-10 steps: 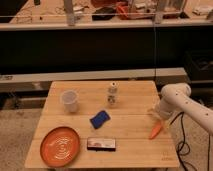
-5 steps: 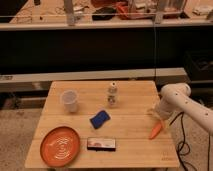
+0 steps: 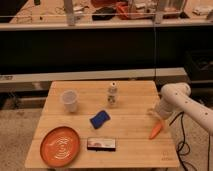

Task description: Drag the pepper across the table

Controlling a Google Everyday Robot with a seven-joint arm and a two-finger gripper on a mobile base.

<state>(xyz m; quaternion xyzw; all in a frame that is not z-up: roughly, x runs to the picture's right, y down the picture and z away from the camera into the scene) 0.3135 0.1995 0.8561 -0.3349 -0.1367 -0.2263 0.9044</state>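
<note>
Camera view: pepper on table right edge, long axis diagonal, tip lower-left; hand just above, grip unclear.

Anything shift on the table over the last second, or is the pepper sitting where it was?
No visible change. The pepper lies at the same spot near the table's right edge, with the gripper at its upper end. Cup, bottle, blue sponge and orange plate stayed put.
</note>
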